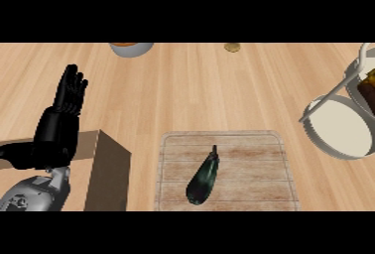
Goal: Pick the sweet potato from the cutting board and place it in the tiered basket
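Nearest, lower left: grey forearm, left hand raised over the counter, fingers straight and pointing up, holding nothing. Right hand nowhere in view. Brown box-like block just beside that hand, at lower left, partly behind the forearm.

Centre bottom: cutting board, pale wood, flat on the counter. On it, toward the left half: a dark green-black elongated vegetable, thin stem end pointing away, fat end toward the near edge. Looks like an eggplant, but is the sweet potato as tasked. Untouched, well apart from the hand.

Right edge: tiered basket, white frame, pale round tray facing the view, darker upper tier cut off by the frame. Nothing seen in the lower tray.

Far edge: grey bowl with orange contents, top left, cropped. Small yellowish round item further right, too small to identify.
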Action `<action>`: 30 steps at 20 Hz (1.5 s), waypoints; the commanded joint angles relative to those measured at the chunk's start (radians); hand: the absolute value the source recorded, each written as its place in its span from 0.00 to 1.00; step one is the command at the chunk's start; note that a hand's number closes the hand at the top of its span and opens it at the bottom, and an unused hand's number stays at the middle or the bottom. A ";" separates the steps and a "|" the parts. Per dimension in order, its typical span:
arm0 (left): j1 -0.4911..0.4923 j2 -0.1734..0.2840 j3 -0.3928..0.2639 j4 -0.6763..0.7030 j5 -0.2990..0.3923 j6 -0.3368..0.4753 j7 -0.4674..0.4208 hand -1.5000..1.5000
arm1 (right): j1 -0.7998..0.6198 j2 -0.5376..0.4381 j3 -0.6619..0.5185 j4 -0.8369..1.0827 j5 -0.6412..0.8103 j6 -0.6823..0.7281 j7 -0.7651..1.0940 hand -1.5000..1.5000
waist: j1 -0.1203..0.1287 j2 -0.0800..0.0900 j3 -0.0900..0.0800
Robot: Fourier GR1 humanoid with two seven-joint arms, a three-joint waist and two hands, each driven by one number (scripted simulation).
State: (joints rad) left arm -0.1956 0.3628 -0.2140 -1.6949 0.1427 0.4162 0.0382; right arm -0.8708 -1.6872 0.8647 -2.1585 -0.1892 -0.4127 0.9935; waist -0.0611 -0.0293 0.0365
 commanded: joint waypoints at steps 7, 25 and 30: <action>0.033 -0.053 -0.091 0.114 -0.040 0.002 0.001 0.50 | 0.059 -0.046 -0.107 0.212 -0.101 0.042 -0.112 1.00 | 0.039 0.036 -0.035; -0.028 -0.024 -0.091 0.098 -0.018 -0.003 0.071 0.50 | 0.214 0.138 -0.215 0.616 -0.225 0.060 -0.344 0.00 | 0.051 0.033 -0.034; 0.012 -0.024 -0.076 0.107 -0.004 -0.010 0.033 0.50 | 0.258 0.231 -0.284 0.661 -0.296 0.000 -0.448 0.00 | 0.041 0.029 -0.034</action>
State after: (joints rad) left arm -0.2549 0.3564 -0.2529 -1.6685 0.1501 0.4102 0.0483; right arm -0.6400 -1.5139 0.6359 -1.5326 -0.4165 -0.3785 0.6056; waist -0.0036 -0.0168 0.0310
